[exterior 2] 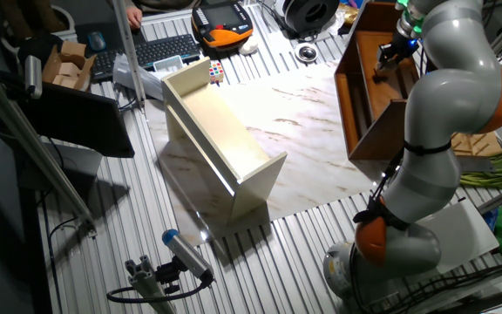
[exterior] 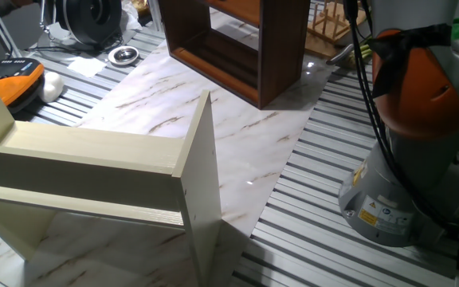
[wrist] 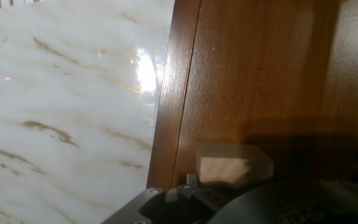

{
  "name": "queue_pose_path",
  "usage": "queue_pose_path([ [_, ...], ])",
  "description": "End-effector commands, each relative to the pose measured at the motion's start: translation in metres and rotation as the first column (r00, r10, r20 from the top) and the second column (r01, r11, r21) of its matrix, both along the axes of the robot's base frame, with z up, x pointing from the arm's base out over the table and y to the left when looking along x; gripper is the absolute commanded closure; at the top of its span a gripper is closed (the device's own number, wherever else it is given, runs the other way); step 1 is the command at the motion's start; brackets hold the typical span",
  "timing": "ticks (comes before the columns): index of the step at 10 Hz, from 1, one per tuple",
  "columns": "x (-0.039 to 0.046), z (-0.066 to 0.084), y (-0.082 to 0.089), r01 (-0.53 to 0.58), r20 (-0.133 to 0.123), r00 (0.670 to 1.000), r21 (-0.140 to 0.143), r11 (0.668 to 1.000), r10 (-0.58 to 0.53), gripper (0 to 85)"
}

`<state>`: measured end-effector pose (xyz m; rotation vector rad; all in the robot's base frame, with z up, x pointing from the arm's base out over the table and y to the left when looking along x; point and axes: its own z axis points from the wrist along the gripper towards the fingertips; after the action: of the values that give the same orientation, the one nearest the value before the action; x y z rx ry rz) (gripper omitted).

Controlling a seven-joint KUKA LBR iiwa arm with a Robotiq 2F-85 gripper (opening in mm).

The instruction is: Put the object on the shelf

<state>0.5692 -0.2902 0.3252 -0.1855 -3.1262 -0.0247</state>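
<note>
The light-tan wooden cube (wrist: 234, 165) shows in the hand view, low in the frame and right against my gripper's dark housing (wrist: 272, 202), which hides its lower edge. It is over a glossy board of the dark brown shelf (wrist: 260, 74), close to the board's front edge. In the other fixed view my gripper (exterior 2: 387, 56) reaches into the dark brown shelf (exterior 2: 356, 96) from above, and the cube is hidden there. The gripper looks shut on the cube. In one fixed view the dark brown shelf (exterior: 281, 56) shows, and the gripper is out of frame.
A pale cream shelf unit (exterior 2: 220, 144) (exterior: 94, 159) lies on the marble sheet (exterior 2: 312, 122) (wrist: 61, 93). A white rounded lump (exterior: 52, 85) and an orange pendant (exterior: 18, 80) lie at the far left. The robot base (exterior: 389, 199) stands at the right.
</note>
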Motion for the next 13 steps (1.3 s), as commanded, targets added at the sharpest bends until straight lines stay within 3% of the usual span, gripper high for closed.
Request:
queue_pose_path([
  [1, -0.0001, 0.0003, -0.0001, 0.005, 0.0, 1.0, -0.001, 1.0, -0.005, 51.0],
  [3, -0.0003, 0.0005, -0.0005, 0.016, 0.001, 1.0, -0.003, 1.0, -0.016, 51.0],
  [4, -0.0003, 0.0004, -0.0004, 0.027, 0.001, 1.0, -0.003, 1.0, -0.027, 34.0],
  [8, -0.0006, 0.0001, -0.0005, 0.047, 0.004, 0.999, 0.002, 0.999, -0.047, 34.0],
  [9, -0.0006, 0.0002, -0.0006, 0.057, 0.005, 0.998, 0.0, 0.998, -0.057, 17.0],
  [11, -0.0011, 0.0001, -0.0009, 0.068, 0.016, 0.998, -0.005, 0.998, -0.068, 17.0],
  [13, -0.0013, 0.0019, -0.0008, 0.071, 0.011, 0.997, -0.004, 0.997, -0.071, 17.0],
])
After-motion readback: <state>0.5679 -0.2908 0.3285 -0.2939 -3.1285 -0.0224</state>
